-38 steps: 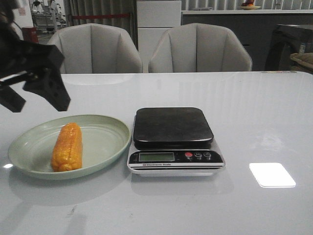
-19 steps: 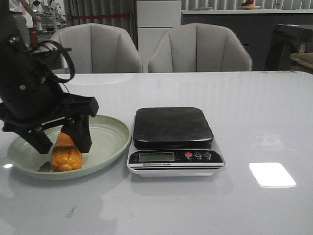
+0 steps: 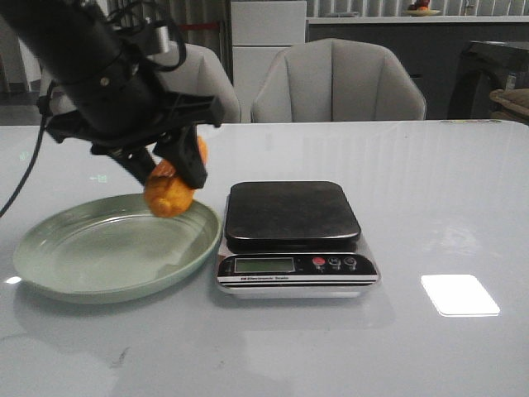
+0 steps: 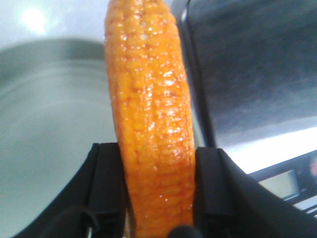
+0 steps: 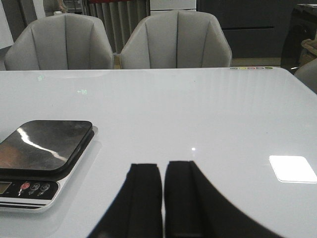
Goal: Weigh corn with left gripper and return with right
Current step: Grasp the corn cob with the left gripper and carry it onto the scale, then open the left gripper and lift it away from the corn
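Observation:
The orange-yellow corn (image 3: 171, 193) hangs in the air above the right rim of the pale green plate (image 3: 83, 256), tilted, one end toward me. My left gripper (image 3: 169, 169) is shut on it; its black fingers (image 4: 106, 173) press both sides of the corn (image 4: 151, 119) in the left wrist view. The kitchen scale (image 3: 293, 231) stands just right of the plate, its dark platform (image 3: 291, 211) bare. My right gripper (image 5: 162, 166) shows only in the right wrist view, part open and empty, well above the table to the right of the scale (image 5: 42, 158).
Two grey chairs (image 3: 339, 83) stand behind the table's far edge. A bright light patch (image 3: 459, 294) lies on the white tabletop right of the scale. The plate is empty beneath the lifted corn.
My left gripper came down onto the corn in the plate, shut on it, and has lifted it up and to the right, toward the scale. The plate is now bare.

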Tool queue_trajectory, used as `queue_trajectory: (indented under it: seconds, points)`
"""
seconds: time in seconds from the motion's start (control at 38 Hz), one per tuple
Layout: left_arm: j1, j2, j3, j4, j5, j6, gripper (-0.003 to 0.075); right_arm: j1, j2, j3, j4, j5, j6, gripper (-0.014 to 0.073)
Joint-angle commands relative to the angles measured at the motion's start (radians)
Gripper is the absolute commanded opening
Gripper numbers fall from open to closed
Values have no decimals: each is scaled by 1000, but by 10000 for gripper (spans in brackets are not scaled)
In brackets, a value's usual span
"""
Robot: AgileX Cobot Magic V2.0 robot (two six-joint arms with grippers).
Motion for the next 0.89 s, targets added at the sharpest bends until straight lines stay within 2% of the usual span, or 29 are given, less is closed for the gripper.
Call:
queue_trajectory:
  seconds: [0.0,0.34,0.5,0.71,0.87]
  points:
    - [-35,-38,-71,-56,-50,1,114,-6,-20,10,-8,-73,-7,190]
    - [-126,-20,-99,-91,-168,1,115,-6,-20,10,-8,-73,-7,190]
    - [-142,37,-112,-169,-182,1,136,-6,-20,10,-8,-73,-7,190]
    - [-168,118,-159,-178,-185,1,280,-6,-20,10,-8,-73,-7,190]
    - [-170,137,-170,-180,-185,1,459,-6,-20,10,-8,-73,-7,190]
